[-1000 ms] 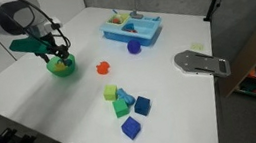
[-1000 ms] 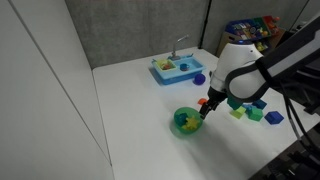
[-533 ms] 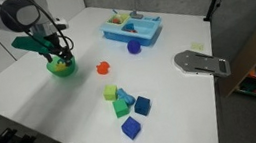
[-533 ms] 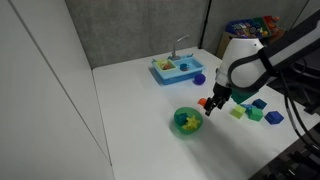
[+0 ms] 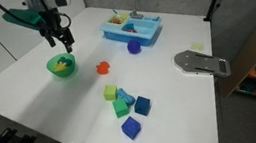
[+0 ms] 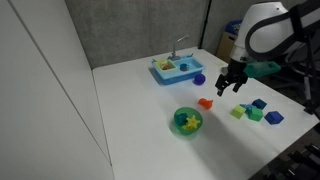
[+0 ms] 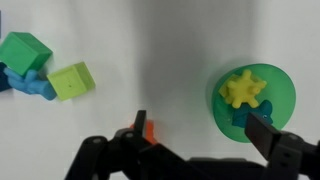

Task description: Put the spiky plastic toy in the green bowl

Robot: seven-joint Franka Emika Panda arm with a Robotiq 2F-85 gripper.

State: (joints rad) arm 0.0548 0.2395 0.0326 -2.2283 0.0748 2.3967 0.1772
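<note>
Over the white table (image 5: 185,114) the gripper (image 7: 197,122) hangs spread wide, holding nothing. The green bowl (image 7: 282,95) sits below. The spiky plastic toy (image 7: 243,90) lies inside it. It looks light, hard and bumpy, so pinching its middle, between spikes, seems best.

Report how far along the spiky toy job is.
Done: the spiky yellow toy lies inside the green bowl. In hand: nothing; the claw hangs open and empty, above the table beside the bowl. Left: nothing visible for this task.
</note>
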